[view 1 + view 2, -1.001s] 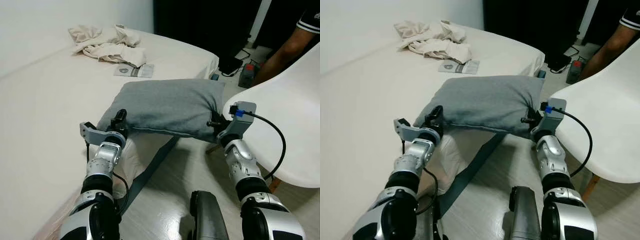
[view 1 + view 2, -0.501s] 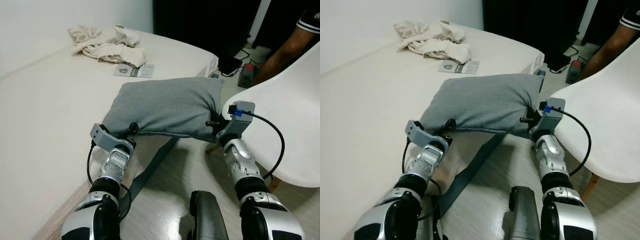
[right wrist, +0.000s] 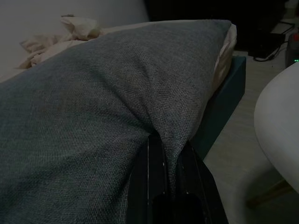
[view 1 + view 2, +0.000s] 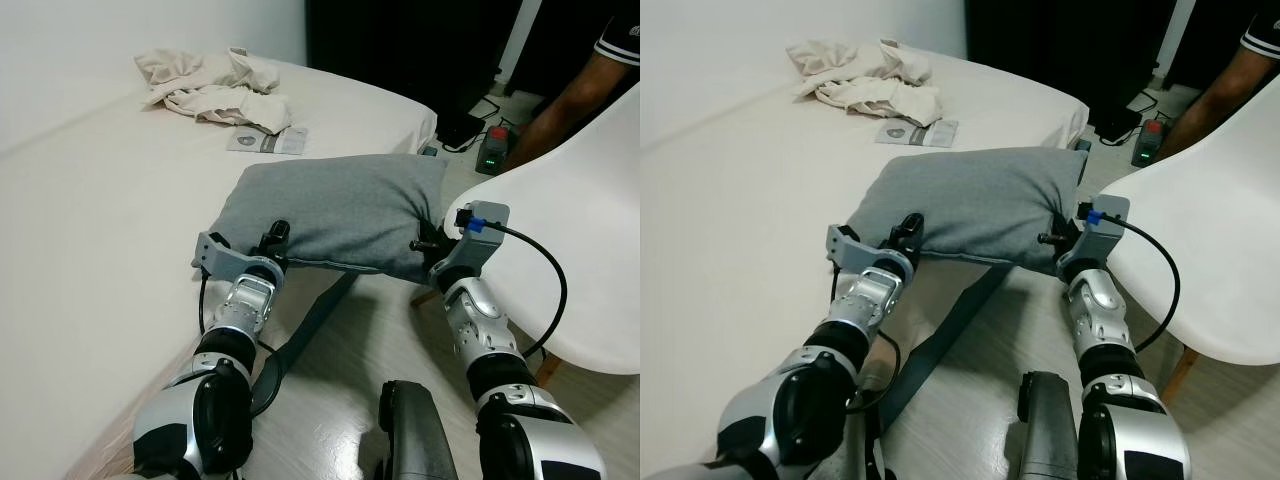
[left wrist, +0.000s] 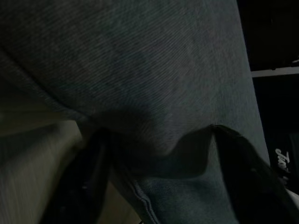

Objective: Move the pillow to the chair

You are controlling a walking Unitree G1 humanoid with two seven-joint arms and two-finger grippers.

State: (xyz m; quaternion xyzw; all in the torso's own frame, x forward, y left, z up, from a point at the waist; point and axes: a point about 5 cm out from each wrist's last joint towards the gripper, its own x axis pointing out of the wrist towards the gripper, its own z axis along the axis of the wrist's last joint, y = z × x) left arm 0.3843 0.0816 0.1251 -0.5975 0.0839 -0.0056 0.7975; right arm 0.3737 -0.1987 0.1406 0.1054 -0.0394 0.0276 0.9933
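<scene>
You have the grey pillow (image 4: 340, 215) held up at the bed's (image 4: 90, 250) near corner, between bed and white chair (image 4: 580, 250). Your left claw (image 4: 272, 240) is open at its near left edge; your right claw (image 3: 163, 158) is clamped on a fold at its right corner. A person's arm (image 4: 570, 100) reaches in beyond the chair.

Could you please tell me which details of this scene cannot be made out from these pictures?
- Left hand: head views, fingertips buried against the grey pillow; the wrist view is too dark to confirm contact.
- Pillow underside: hidden by its own bulk.
- White chair: cut off by the right edge.
- Person's arm: cropped at the top corner.
- Booklet on the bed: print too small.
</scene>
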